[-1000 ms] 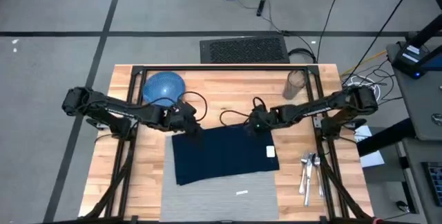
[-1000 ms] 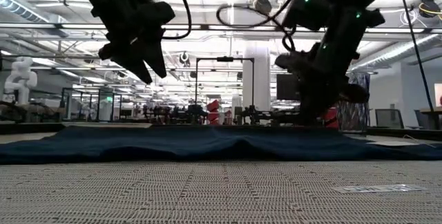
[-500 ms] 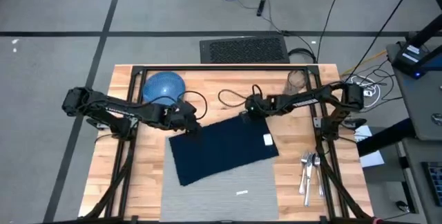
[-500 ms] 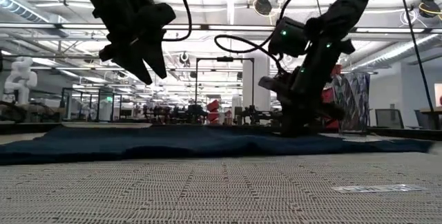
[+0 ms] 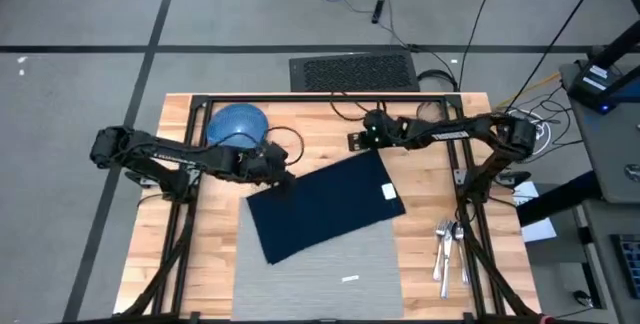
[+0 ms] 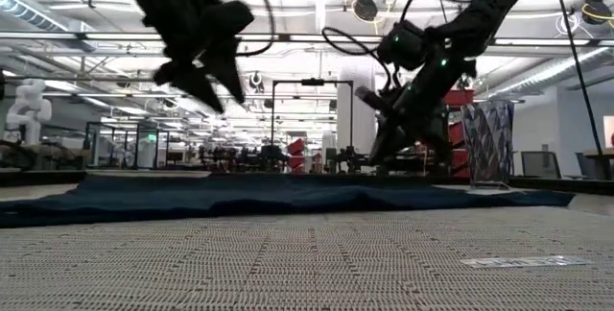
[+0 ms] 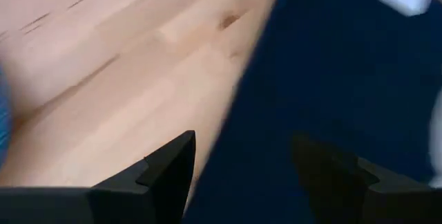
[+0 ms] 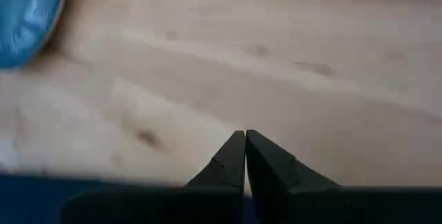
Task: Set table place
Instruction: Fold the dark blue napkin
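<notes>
Butcher-block table (image 5: 205,254): the left gripper (image 5: 283,178) is kept spread over the navy napkin (image 5: 325,209); the right gripper (image 5: 352,142) is pinched shut, empty, now pulled back, napkin left skewed on the placemat (image 5: 330,274).

Two dark jointed arms, looping black cables, green indicator lights.

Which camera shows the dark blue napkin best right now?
The high view: the whole navy napkin shows, lying askew, partly over the grey placemat. The low view shows only its flat edge. The left wrist view shows part of it; the right wrist view just a sliver.
</notes>
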Tool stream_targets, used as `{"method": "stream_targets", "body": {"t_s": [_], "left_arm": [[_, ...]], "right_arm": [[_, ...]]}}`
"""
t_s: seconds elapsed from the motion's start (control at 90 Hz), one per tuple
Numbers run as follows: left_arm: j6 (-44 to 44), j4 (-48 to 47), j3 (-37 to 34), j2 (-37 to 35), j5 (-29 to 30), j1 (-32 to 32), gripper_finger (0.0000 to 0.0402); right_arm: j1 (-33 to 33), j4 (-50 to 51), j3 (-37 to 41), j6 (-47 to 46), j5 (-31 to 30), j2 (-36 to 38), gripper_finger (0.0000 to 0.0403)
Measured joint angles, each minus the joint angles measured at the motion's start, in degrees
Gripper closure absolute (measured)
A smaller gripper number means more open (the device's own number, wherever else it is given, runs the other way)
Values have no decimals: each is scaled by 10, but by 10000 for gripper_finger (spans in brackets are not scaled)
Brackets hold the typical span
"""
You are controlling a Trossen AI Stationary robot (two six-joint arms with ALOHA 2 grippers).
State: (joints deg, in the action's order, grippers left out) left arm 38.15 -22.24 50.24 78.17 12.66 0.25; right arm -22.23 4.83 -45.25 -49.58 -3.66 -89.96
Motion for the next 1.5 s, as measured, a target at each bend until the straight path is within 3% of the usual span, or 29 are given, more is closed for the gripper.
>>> {"method": "stream_targets", "body": {"t_s": [0.111, 0.378, 0.567, 0.778, 0.944, 1.111, 1.2, 1.5], "left_arm": [[-58, 68, 1, 33, -59, 49, 181], [-172, 93, 70, 153, -241, 171, 181], [-241, 65, 162, 243, -328, 210, 181], [-309, -19, 242, 331, -416, 230, 181], [-353, -168, 261, 365, -425, 231, 181], [-387, -287, 258, 356, -424, 211, 181], [-370, -263, 247, 320, -406, 186, 181], [-241, -95, 179, 185, -224, 73, 181]], "right_arm": [[47, 51, 0, -4, -26, 42, 403], [197, 228, 0, -62, -56, 97, 403], [290, 275, 0, -161, -101, 97, 403], [338, 287, 0, -239, -129, 91, 403], [324, 291, 0, -241, -141, 65, 403], [267, 235, 0, -175, -123, 45, 403], [229, 190, -1, -131, -102, 40, 403], [110, 173, -1, -15, -49, 38, 403]]}}
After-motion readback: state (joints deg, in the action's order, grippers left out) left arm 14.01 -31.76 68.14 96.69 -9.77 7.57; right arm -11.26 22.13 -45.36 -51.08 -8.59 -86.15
